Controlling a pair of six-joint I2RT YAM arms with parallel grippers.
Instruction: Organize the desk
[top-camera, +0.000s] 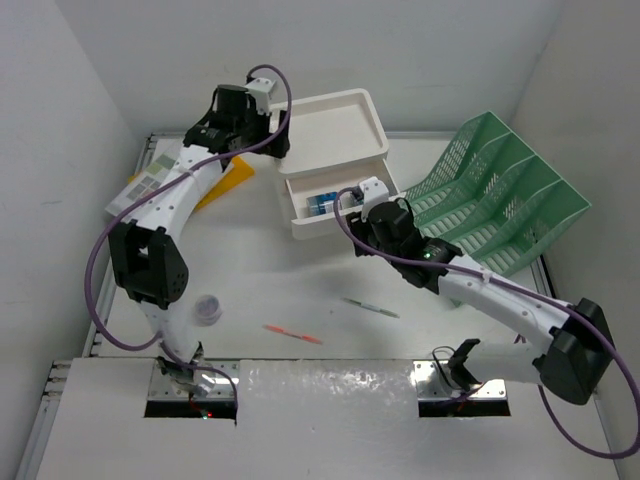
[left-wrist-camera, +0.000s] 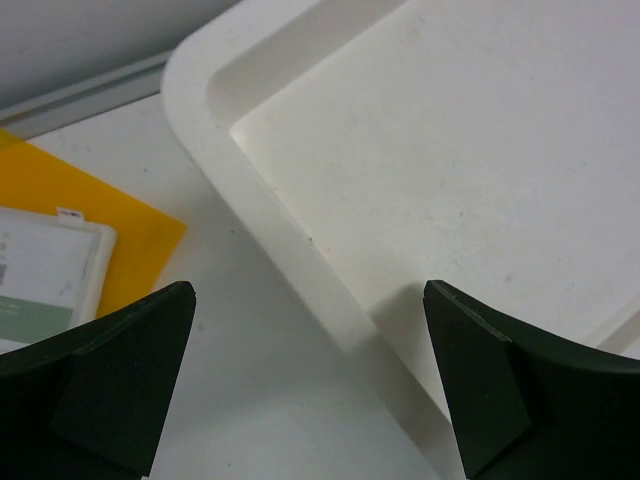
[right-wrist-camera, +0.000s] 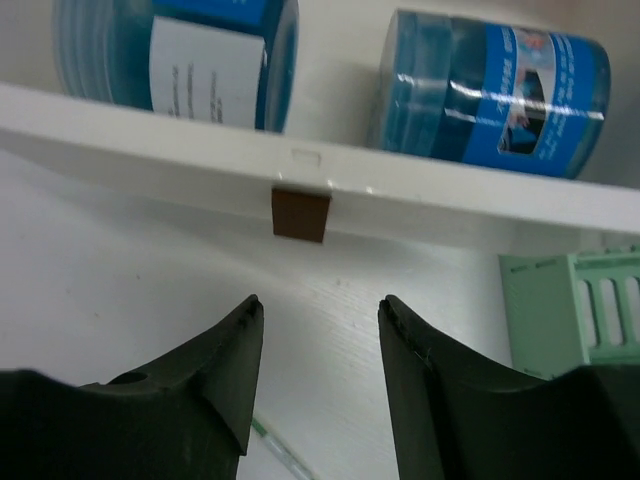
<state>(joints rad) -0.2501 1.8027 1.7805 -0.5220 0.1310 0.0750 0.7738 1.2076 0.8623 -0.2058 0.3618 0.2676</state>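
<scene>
Right claw (right-wrist-camera: 320, 305) holds its two fingers apart with nothing between them. It points straight at the small brown tab (right-wrist-camera: 300, 214) on the front of the open drawer (right-wrist-camera: 150, 140). I judge it is lined up this way to take the tab or to push the drawer closed.

Left claw (left-wrist-camera: 308, 290) is spread wide and also empty. It hangs over a corner of the tray top (left-wrist-camera: 275, 235) of the drawer unit, perhaps to steady it.

The tabletop (top-camera: 300, 285) lies under everything, white. A green pen (top-camera: 370, 306), a red pen (top-camera: 292, 333) and a round pot (top-camera: 208, 309) lie loose on it near the arm bases.

Two blue rolls (right-wrist-camera: 500, 90) lie in the drawer. Their labels are blurred and the left one's upper part is cut off, and what lies deeper is hidden behind them. A yellow sheet (left-wrist-camera: 130, 245) is partly outside the left wrist view.
</scene>
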